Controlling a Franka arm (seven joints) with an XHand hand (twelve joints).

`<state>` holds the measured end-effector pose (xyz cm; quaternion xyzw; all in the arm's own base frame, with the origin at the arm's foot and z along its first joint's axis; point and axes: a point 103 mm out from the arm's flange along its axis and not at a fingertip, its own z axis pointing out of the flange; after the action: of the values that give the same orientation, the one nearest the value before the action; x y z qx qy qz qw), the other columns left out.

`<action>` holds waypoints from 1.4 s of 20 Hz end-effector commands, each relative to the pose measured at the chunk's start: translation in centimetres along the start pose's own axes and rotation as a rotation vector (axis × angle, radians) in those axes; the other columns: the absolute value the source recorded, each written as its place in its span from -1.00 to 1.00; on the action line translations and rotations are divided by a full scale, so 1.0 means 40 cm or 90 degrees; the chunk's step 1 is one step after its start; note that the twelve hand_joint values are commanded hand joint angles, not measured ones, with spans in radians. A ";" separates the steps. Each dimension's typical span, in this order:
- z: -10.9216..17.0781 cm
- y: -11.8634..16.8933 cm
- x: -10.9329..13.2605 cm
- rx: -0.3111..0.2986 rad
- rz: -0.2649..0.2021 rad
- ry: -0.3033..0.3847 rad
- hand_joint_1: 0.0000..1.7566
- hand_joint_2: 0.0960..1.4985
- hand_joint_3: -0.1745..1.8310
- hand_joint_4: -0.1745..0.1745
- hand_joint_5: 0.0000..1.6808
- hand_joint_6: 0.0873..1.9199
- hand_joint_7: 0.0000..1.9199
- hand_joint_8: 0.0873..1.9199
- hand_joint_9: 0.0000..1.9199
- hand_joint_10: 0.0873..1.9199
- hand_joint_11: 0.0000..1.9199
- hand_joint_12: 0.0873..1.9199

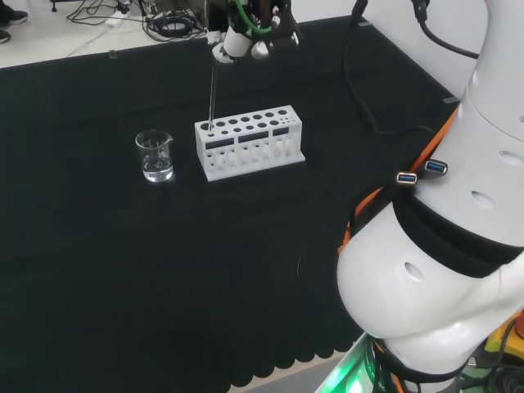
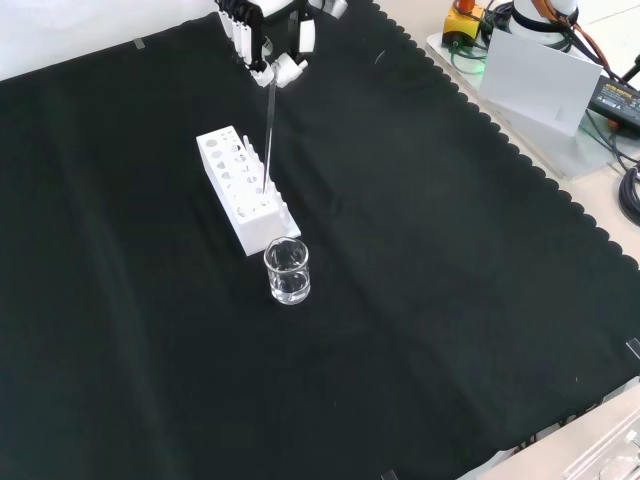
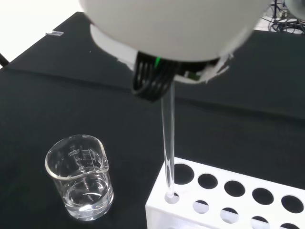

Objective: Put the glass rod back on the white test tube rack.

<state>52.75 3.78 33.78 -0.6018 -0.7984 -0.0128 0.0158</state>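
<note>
A thin clear glass rod [image 1: 212,94] hangs nearly upright from my hand [image 1: 242,41], whose fingers pinch its top end. In the front view the hand [image 2: 268,48] is at the top edge and the rod [image 2: 268,135] runs down to the white test tube rack [image 2: 243,186]. The rod's lower tip sits in a corner hole of the rack [image 1: 249,141], at the end nearest the beaker. The wrist view shows the rod [image 3: 167,143] entering that hole of the rack [image 3: 228,200].
A small glass beaker [image 1: 155,155] with a little clear liquid stands just beside the rack's end, also seen in the front view [image 2: 287,270] and wrist view [image 3: 81,176]. Cables lie at the cloth's far edge [image 1: 172,24]. The arm's white links [image 1: 442,246] stand at right.
</note>
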 end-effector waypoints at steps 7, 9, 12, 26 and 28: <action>0.014 -0.007 -0.005 0.015 0.032 -0.016 0.52 -0.53 0.15 -1.00 0.66 -0.46 0.53 -0.52 0.97 -0.84 0.75 -0.17; 0.016 -0.005 -0.003 0.016 0.041 -0.021 0.52 -0.53 0.15 -1.00 0.66 -0.46 0.53 -0.52 0.97 -0.84 0.76 -0.17; 0.018 -0.005 -0.002 0.020 0.039 -0.019 0.52 -0.53 0.15 -1.00 0.66 -0.46 0.53 -0.52 0.97 -0.84 0.76 -0.17; 0.094 0.039 0.026 0.033 0.016 -0.014 0.52 -0.53 0.15 -1.00 0.66 -0.46 0.53 -0.52 0.97 -0.84 0.76 -0.17; 0.104 0.047 0.026 0.037 0.015 -0.014 0.52 -0.53 0.15 -1.00 0.66 -0.46 0.53 -0.52 0.97 -0.84 0.76 -0.17</action>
<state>53.19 5.19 31.42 -0.6143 -0.7888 0.0135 0.0188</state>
